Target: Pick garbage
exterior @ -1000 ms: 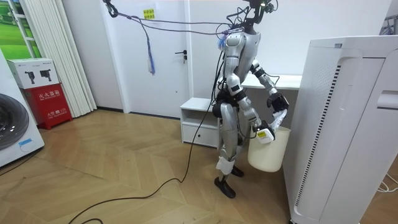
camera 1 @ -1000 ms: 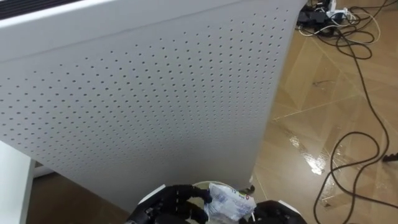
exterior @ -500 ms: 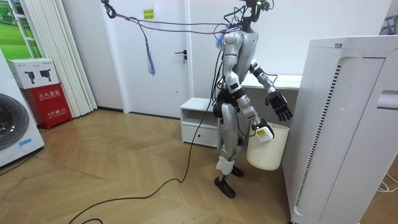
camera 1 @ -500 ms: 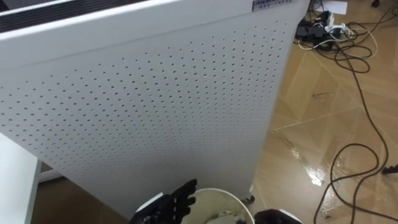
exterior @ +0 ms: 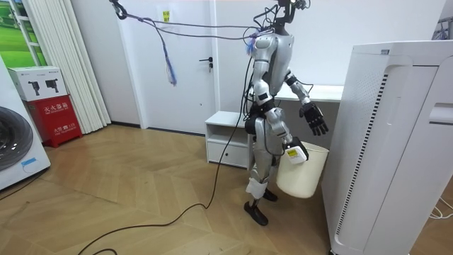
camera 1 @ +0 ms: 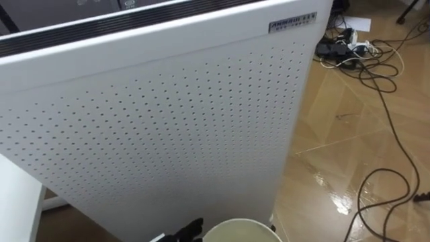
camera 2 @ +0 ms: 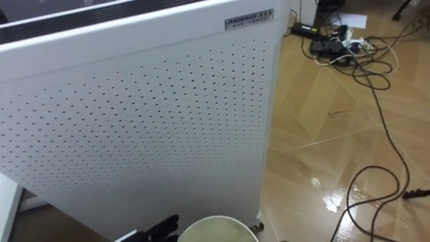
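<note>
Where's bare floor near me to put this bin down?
Bare wood floor lies right of the white perforated unit, between its corner and the looping black cable. Farther off, a power strip and tangled leads crowd it. Straight ahead, the unit blocks the bin and the left hand. The room view shows open floor behind the robot.

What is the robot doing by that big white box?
The robot stands in front of a tall white dotted appliance, carrying a cream bin by its rim with its right hand. Its left hand hangs open above the bin, holding nothing.
</note>
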